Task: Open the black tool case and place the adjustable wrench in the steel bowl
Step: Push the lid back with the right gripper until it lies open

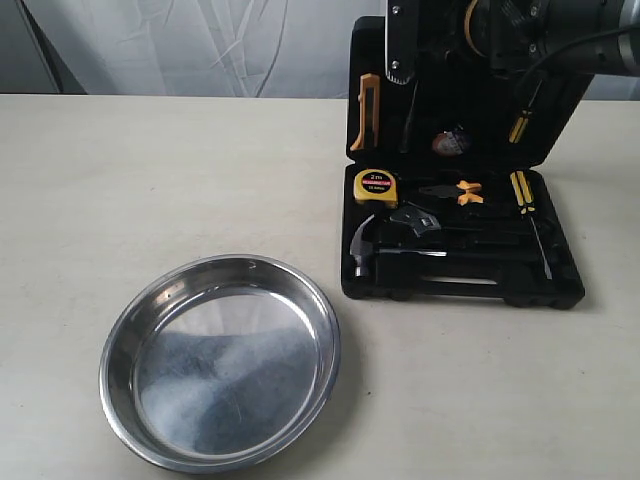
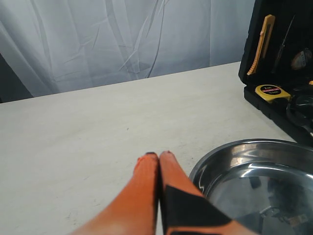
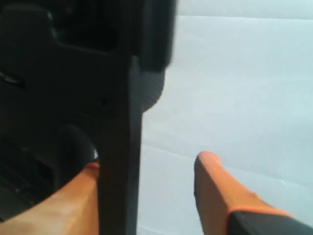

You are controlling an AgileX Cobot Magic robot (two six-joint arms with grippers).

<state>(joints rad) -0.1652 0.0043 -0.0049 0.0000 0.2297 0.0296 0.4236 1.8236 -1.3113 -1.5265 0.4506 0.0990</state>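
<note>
The black tool case point(image 1: 460, 288) lies open at the right of the table, its lid point(image 1: 450, 105) standing upright. Inside the base lies the adjustable wrench point(image 1: 414, 220), silver head toward the tape measure and black handle running right. The steel bowl point(image 1: 120, 340) sits empty at the front left. My right gripper point(image 3: 149, 161) is open astride the lid's edge point(image 3: 117, 122): one finger point(image 3: 73, 196) rests against the lid's inner side, the other point(image 3: 215, 186) stands apart outside. My left gripper point(image 2: 159, 155) is shut on nothing, well above the table.
The case also holds a yellow tape measure point(image 1: 375, 185), a claw hammer point(image 1: 362, 248), orange-handled pliers point(image 1: 468, 192), an orange utility knife point(image 1: 368, 110) and yellow screwdrivers point(image 1: 522, 190). A white curtain hangs behind the table. The right arm point(image 1: 560, 25) hangs over the lid's top.
</note>
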